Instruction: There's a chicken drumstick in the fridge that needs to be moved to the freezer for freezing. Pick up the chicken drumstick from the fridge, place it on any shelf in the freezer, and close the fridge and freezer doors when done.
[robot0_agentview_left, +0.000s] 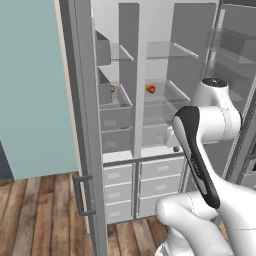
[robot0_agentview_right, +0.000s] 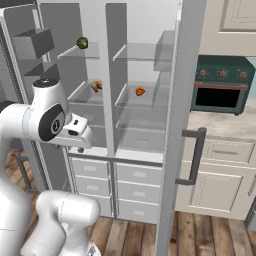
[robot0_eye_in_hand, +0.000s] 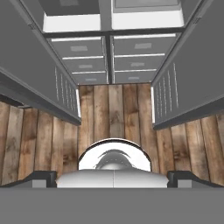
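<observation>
The appliance stands with both doors swung wide. The chicken drumstick (robot0_agentview_left: 150, 89) (robot0_agentview_right: 140, 91), an orange-brown lump, lies on a glass shelf in the fridge (robot0_agentview_left: 192, 35) (robot0_agentview_right: 145, 25), the wider right compartment. The freezer (robot0_agentview_left: 115, 120) (robot0_agentview_right: 60, 30) is the narrower left compartment, with grey bins. My gripper (robot0_agentview_left: 175, 148) (robot0_agentview_right: 80, 148) (robot0_eye_in_hand: 113, 178) hangs open and empty in front of the lower drawers. It points down at the floor, well below and short of the drumstick. The freezer door (robot0_agentview_left: 82, 125) (robot0_agentview_right: 20, 75) stands at the left and the fridge door (robot0_agentview_right: 177, 125) (robot0_agentview_left: 240, 75) at the right.
A small orange-brown item (robot0_agentview_left: 112, 88) (robot0_agentview_right: 96, 85) sits on the freezer's middle shelf, and a dark green item (robot0_agentview_right: 82, 43) sits higher up. Grey drawers (robot0_agentview_left: 140, 185) run below both compartments. A green oven (robot0_agentview_right: 220, 90) and cream cabinets (robot0_agentview_right: 220, 175) stand to the right. The floor (robot0_eye_in_hand: 113, 113) is wood.
</observation>
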